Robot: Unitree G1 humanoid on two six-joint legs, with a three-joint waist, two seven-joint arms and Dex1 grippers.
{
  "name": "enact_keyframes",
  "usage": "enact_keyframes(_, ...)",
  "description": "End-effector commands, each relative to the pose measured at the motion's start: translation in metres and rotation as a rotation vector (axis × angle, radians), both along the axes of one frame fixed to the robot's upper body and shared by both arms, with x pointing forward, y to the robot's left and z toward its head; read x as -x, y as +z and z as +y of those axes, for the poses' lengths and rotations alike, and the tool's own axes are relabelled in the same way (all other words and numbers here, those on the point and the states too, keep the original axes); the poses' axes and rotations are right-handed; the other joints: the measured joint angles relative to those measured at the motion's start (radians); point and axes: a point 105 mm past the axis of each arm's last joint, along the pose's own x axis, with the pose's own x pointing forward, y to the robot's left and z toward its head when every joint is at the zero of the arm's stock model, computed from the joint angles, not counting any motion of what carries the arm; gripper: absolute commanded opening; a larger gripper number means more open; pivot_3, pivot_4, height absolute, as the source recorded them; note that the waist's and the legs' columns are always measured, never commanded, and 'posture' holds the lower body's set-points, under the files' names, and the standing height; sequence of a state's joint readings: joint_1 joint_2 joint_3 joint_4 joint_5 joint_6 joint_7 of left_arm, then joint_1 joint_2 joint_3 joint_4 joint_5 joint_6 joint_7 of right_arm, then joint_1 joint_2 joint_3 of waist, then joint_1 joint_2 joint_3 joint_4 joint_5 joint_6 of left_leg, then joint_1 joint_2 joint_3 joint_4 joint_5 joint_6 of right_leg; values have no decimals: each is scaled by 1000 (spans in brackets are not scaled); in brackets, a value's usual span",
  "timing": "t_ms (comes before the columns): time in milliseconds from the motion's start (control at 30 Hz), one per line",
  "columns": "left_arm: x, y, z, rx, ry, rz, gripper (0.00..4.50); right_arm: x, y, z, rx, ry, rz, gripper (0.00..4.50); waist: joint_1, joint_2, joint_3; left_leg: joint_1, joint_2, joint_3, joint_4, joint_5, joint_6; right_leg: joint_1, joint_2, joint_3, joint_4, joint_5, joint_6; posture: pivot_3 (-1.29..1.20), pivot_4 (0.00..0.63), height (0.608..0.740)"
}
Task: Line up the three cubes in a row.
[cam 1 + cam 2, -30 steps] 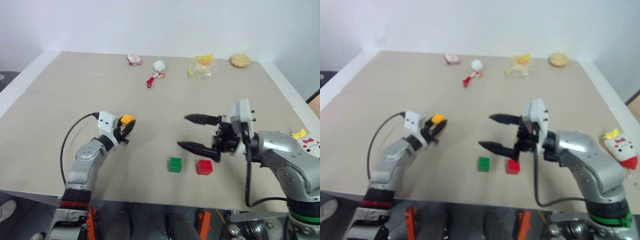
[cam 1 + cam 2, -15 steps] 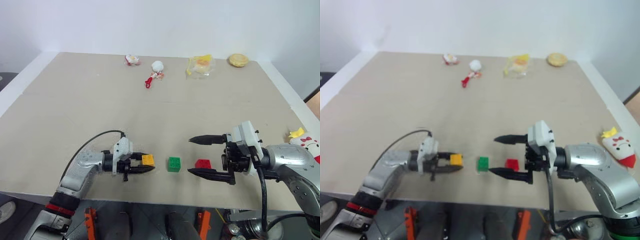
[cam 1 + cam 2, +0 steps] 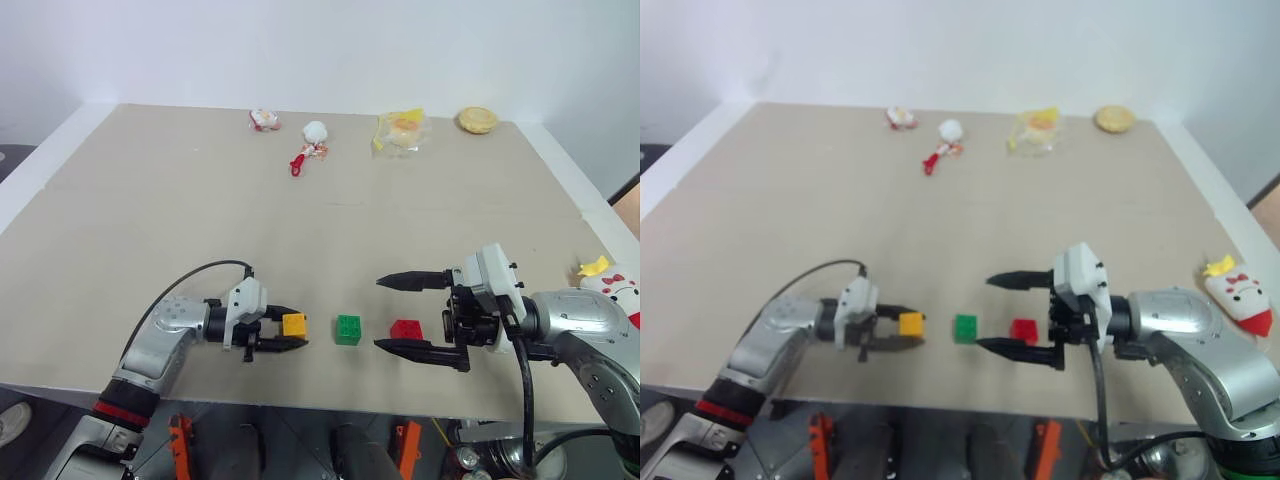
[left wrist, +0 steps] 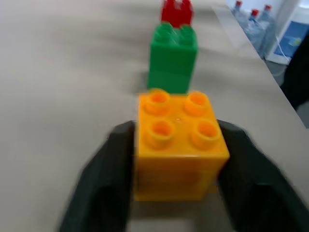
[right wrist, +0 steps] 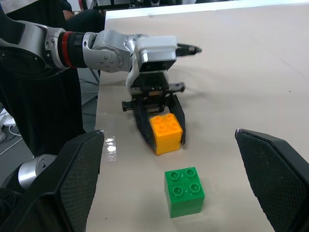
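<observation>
Table (image 3: 180,200) edge lies close behind my left gripper (image 3: 290,332), whose fingers flank the yellow-orange cube (image 3: 294,324), whether gripping I cannot tell; withdrawing crooked could drag it from the green cube (image 3: 348,329) and red cube (image 3: 406,329) ahead; right gripper (image 3: 400,314) gapes empty beside red.

Even, diffuse overhead light; the table (image 3: 150,200) is bright, without glare, and shadows beneath objects are faint. The left wrist view is soft: the yellow cube (image 4: 177,145) nearly sharp, the surroundings blurred.

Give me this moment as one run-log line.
left gripper: around yellow cube on table, jaws parting | right gripper: open near red cube | green cube: middle
</observation>
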State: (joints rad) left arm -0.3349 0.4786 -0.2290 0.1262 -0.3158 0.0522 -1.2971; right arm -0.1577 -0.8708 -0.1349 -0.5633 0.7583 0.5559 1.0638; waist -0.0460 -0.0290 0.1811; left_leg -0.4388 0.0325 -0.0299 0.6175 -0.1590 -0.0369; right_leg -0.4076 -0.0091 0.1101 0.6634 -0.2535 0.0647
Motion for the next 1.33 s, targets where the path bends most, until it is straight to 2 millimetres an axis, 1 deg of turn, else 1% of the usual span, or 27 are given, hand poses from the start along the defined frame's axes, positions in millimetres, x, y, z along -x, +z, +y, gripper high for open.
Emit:
enact_keyframes(33,1,2,1,-8,-29,-42,3868,1,9,0,8,12,-50,4500,0,0,0,0,0,0,0,0,0,0,0,0,0,0,0,0,150,740)
enact_keyframes(100,0,3,1,-5,-34,-56,4485,1,9,0,9,12,-49,4500,0,0,0,0,0,0,0,0,0,0,0,0,0,0,0,0,150,740)
enact_keyframes(200,-1,12,0,33,-43,-76,4485,2,9,-1,10,11,-46,4500,0,0,0,0,0,0,0,0,0,0,0,0,0,0,0,0,150,740)
enact_keyframes(300,1,31,-3,103,-41,-83,4485,3,7,-3,6,-1,-34,4500,0,0,0,0,0,0,0,0,0,0,0,0,0,0,0,0,150,740)
enact_keyframes(367,-1,48,-4,165,4,-82,4485,2,9,-8,-32,-34,-21,4500,0,0,0,0,0,0,0,0,0,0,0,0,0,0,0,0,150,740)
enact_keyframes(433,-8,68,-2,255,94,-63,4485,-5,13,-14,-104,-112,-24,4500,0,0,0,-1,0,0,0,0,0,0,0,0,0,0,0,0,150,740)
enact_keyframes(500,-20,92,4,380,266,-42,4485,-20,22,-24,-221,-258,-53,4500,0,0,0,0,0,-1,1,0,0,1,0,0,0,1,2,0,150,740)
enact_keyframes(567,-37,105,15,457,502,-64,4485,-37,32,-38,-348,-430,-107,4500,0,-1,0,0,0,-1,2,0,0,1,0,0,0,2,3,0,150,740)
enact_keyframes(633,-46,110,25,510,681,-59,4485,-48,36,-51,-439,-580,-133,4500,0,0,0,0,1,-2,3,0,0,2,1,0,1,4,7,0,150,740)
enact_keyframes(700,-52,108,36,504,841,-88,4485,-55,30,-63,-464,-719,-160,4500,0,0,0,0,0,-1,3,0,0,2,1,1,1,5,7,0,150,740)
enact_keyframes(767,-59,105,52,510,1012,-117,4485,-59,17,-72,-451,-852,-184,4500,0,0,0,1,-1,-1,3,0,0,2,1,1,1,5,6,0,150,740)
enact_keyframes(833,-62,101,69,499,1162,-163,4485,-61,3,-86,-499,-1034,-176,4500,1,-1,0,0,-1,-1,3,0,0,2,1,1,1,5,7,0,150,740)
enact_keyframes(900,-61,92,76,470,1238,-189,4485,-60,-10,-96,-520,-1176,-195,4500,1,-1,-1,1,0,-1,2,0,0,2,1,1,1,5,6,0,150,740)
enact_keyframes(967,-61,80,78,446,1292,-183,4485,-57,-22,-107,-550,-1329,-213,4500,1,1,-1,1,-1,-1,1,0,0,1,1,1,1,4,6,0,150,740)
enact_keyframes(1000,-61,77,79,441,1308,-184,4485,-56,-26,-110,-560,-1376,-215,4500,1,1,-1,0,-1,0,1,0,0,1,1,2,1,4,6,0,150,740)
enact_keyframes(1100,-61,61,83,423,1374,-179,4485,-54,-41,-113,-486,-1459,-272,4500,0,1,-2,1,-1,0,1,1,0,1,1,2,1,3,2,0,150,740)
enact_keyframes(1167,-61,52,84,414,1397,-168,4485,-52,-46,-117,-456,-1503,-305,4500,0,1,-2,1,-1,0,2,1,0,1,1,2,0,4,1,0,150,740)
enact_keyframes(1233,-61,47,82,404,1398,-168,4485,-51,-50,-121,-464,-1534,-306,4500,0,1,-2,1,-1,1,2,1,0,1,1,2,0,5,1,0,150,740)
enact_keyframes(1333,-64,36,82,359,1406,-154,4485,-49,-58,-117,-467,-1540,-280,4500,0,1,-2,1,-1,0,1,1,0,1,1,2,0,5,0,0,150,740)
